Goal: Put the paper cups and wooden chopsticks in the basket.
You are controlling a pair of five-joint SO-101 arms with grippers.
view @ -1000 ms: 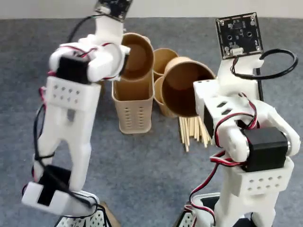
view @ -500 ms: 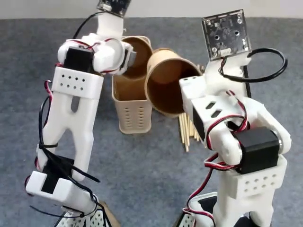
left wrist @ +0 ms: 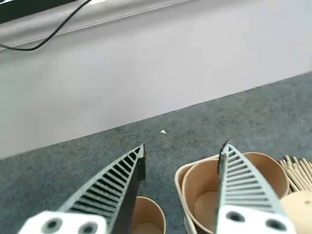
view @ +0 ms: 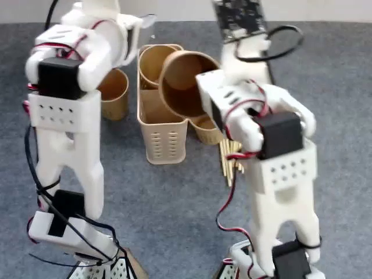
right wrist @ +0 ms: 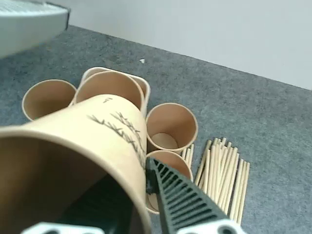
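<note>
Holding one paper cup [view: 183, 84] clamped in my right pincer [right wrist: 134, 185], I have it tipped on its side, mouth toward the high camera, over the right part of the basket [view: 164, 142]. How high above the rim it hangs, I cannot tell. I judge this to be the placing step for this cup. Another cup [view: 152, 58] already stands in the far half of the basket. The next move calls for either nesting mine into that one or righting it and lowering it into the free near half. The basket is narrow and my cup is wide, so its wall could catch the rim or knock the standing cup. One loose cup [view: 113, 93] stands on the table [view: 174, 203] left of the basket. Two more [right wrist: 170, 126] [right wrist: 168, 165] stand just beside its right side. The wooden chopsticks [right wrist: 222, 170] lie in a loose bundle beyond those, untouched, partly under my right arm in the high view. My left pincer [left wrist: 183, 148] is empty, its jaws apart, raised near the basket's far left corner. The table in front of the basket gives open room, so I would keep my descent on the right, away from that arm.
</note>
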